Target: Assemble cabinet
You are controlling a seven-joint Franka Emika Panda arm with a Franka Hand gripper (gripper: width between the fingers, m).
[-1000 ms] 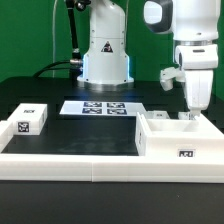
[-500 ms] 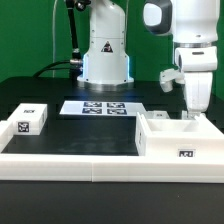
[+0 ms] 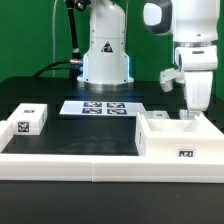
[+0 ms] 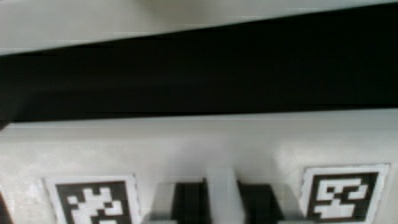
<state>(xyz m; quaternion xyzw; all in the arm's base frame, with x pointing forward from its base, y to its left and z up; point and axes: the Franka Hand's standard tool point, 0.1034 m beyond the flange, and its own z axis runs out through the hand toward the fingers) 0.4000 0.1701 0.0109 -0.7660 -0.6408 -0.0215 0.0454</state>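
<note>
Only the jaws' closing is registered since the earlier frame: jaws are held low at the cabinet on the tabletop, nearly closed; progress is judged under way.

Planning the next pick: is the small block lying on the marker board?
No, the small block sits on the black table, apart from the marker board, toward the exterior view's left.
</note>
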